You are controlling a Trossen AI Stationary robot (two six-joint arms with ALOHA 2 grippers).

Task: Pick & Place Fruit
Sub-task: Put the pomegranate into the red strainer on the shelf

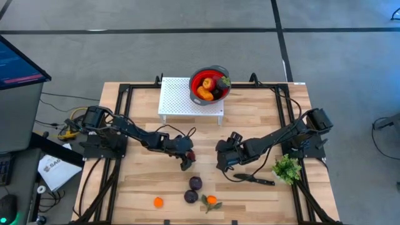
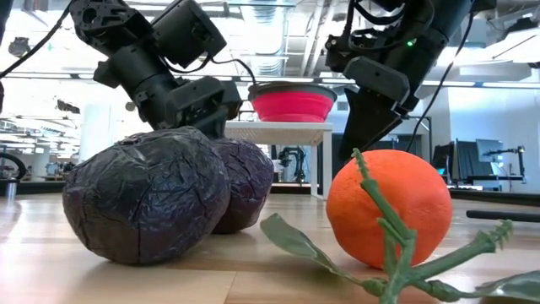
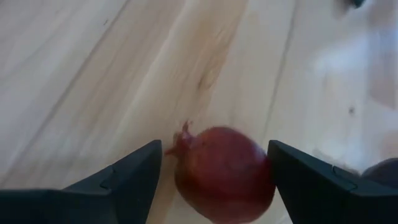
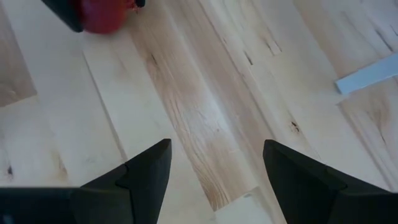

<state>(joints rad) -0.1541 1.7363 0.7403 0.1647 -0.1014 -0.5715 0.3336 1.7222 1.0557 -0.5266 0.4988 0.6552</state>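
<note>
Pomegranate lies on the bench between the left pincer's spread fingers, so closing looks next, while the right pincer waits agape nearby.

I see even, bright overhead light with soft short shadows on the tabletop, bright glare from the far ceiling lights in the low view, and motion blur softening the red fruit in my left wrist view.
</note>
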